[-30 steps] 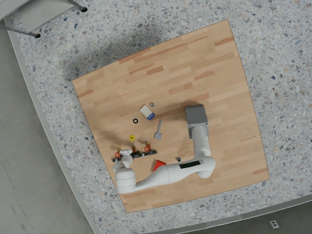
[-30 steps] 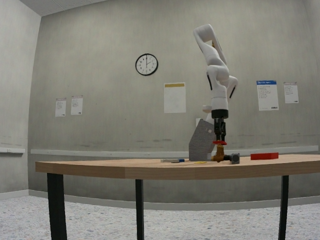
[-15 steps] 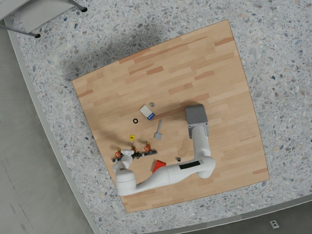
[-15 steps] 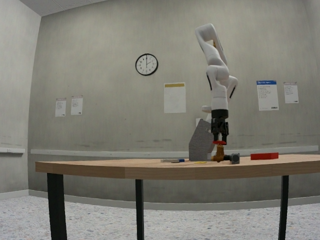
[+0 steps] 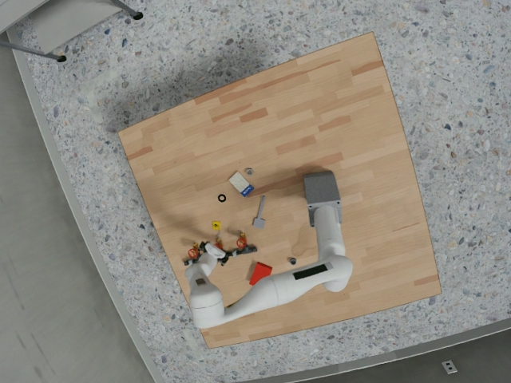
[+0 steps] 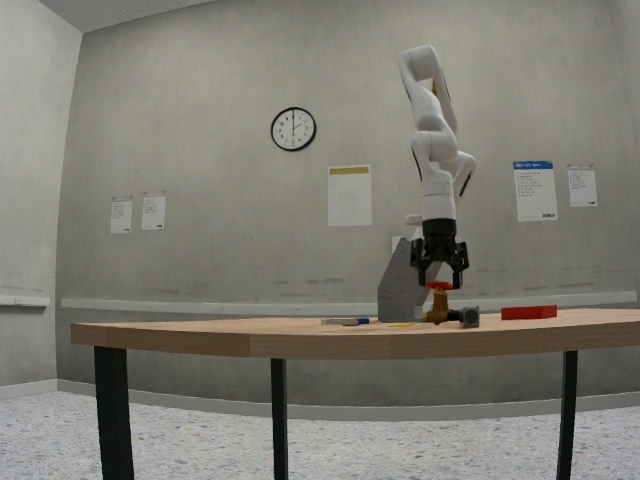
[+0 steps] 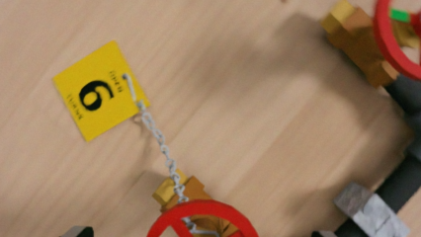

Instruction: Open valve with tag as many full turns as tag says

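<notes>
Three brass valves with red handwheels sit in a row on a dark pipe near the table's front left. The left valve (image 5: 192, 252) and the right valve (image 5: 240, 240) are in plain view. The middle valve is under my gripper (image 5: 214, 250). A yellow tag (image 7: 100, 97) with a black digit that looks like a 6 lies flat on the wood. A chain (image 7: 158, 138) ties it to the middle valve's handwheel (image 7: 203, 219). My gripper (image 6: 439, 279) is open, with its fingers on either side of that handwheel (image 6: 438, 285) and apart from it. The neighbouring handwheel (image 7: 395, 37) shows at the wrist view's top right.
A red block (image 5: 259, 272) lies right of the valves. A grey tool (image 5: 259, 214), a white and blue box (image 5: 240, 183), a black ring (image 5: 222, 195) and a small washer (image 5: 248, 169) lie behind them. The grey arm base (image 5: 322, 189) stands to the right.
</notes>
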`<state>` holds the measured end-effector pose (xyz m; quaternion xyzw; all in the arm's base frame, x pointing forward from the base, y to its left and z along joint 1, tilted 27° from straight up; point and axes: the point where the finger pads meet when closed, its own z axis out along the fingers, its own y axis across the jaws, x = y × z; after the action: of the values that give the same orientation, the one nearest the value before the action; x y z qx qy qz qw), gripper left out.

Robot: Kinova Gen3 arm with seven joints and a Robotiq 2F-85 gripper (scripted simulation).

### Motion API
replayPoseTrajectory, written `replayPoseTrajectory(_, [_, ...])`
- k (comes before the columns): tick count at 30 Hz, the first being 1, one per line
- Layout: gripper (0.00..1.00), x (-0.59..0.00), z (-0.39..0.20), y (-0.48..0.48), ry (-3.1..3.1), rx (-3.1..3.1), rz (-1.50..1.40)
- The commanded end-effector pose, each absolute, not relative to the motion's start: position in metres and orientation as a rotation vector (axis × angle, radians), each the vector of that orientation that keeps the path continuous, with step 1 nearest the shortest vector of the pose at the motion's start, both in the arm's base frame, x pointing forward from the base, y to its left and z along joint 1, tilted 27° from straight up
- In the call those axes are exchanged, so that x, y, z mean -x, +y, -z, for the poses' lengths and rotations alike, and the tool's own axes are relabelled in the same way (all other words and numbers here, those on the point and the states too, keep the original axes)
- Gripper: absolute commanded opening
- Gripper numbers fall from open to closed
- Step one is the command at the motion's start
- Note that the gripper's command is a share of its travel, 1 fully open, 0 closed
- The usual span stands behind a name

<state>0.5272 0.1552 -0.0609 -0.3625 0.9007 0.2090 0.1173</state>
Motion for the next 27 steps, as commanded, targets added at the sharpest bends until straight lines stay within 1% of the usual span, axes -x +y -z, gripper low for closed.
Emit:
replayPoseTrajectory(1, [1.0, -0.5278, 0.0602, 0.1548, 2.697, 0.946, -0.617])
replayPoseTrajectory(14, [1.0, -0.5278, 0.0602, 0.1547, 2.996, -0.047, -0.722])
replayPoseTrajectory(17, [1.0, -0.5278, 0.0602, 0.1547, 3.006, -0.131, -0.728])
replayPoseTrajectory(27, [1.0, -0.5278, 0.0601, 0.1547, 2.984, -0.949, -0.75])
